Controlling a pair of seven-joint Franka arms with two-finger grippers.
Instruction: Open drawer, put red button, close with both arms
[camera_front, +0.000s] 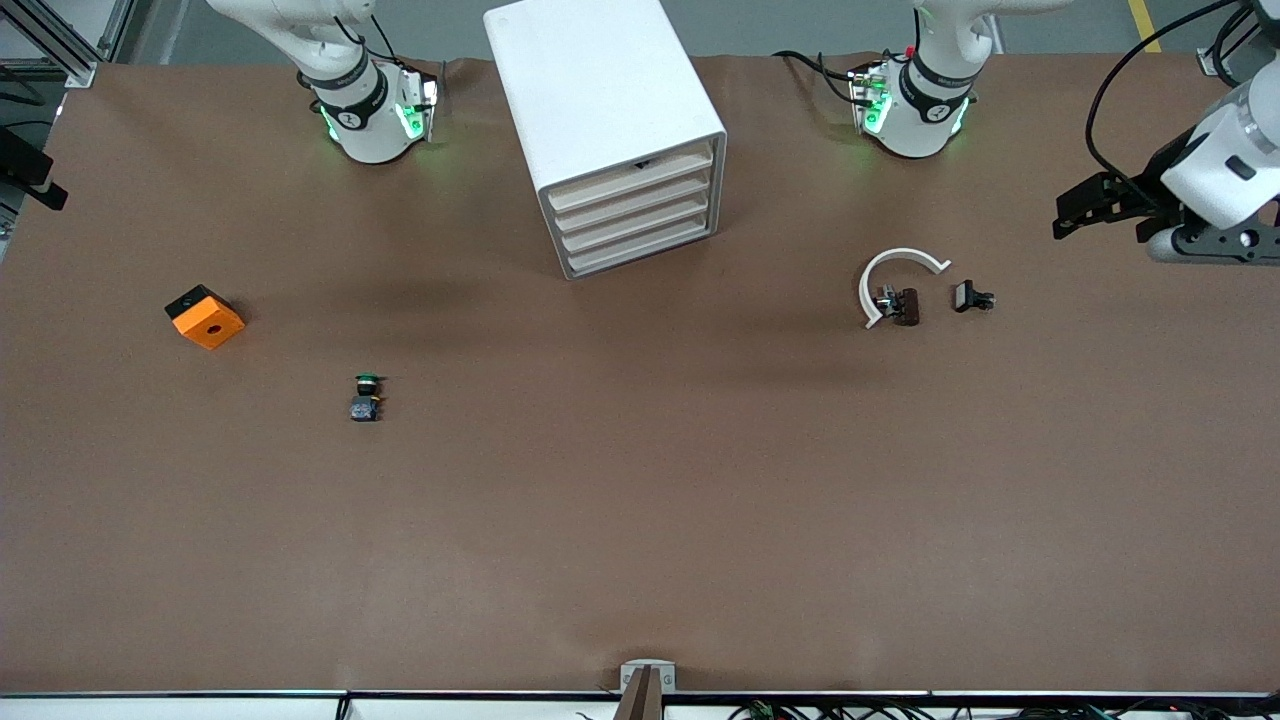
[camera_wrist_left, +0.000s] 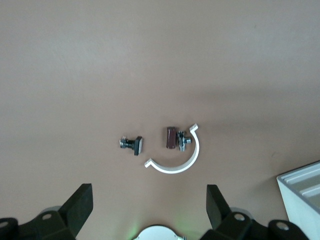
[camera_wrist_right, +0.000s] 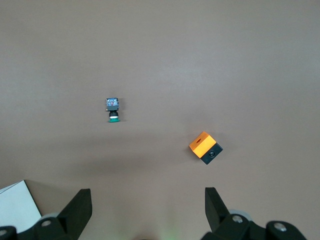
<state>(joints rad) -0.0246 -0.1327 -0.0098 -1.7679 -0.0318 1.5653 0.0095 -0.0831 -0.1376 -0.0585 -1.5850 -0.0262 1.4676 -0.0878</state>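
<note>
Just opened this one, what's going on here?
Nothing is held yet. The left gripper hangs over the red button, the right gripper over the green button; both have their jaws open. The cabinet has all four drawers shut. The red button lies beside a white curved piece, toward the left arm's end.

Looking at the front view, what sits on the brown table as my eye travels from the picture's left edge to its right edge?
Orange block → green-capped button → white drawer cabinet → white curved piece with a small dark part in its curve → small black part.
</note>
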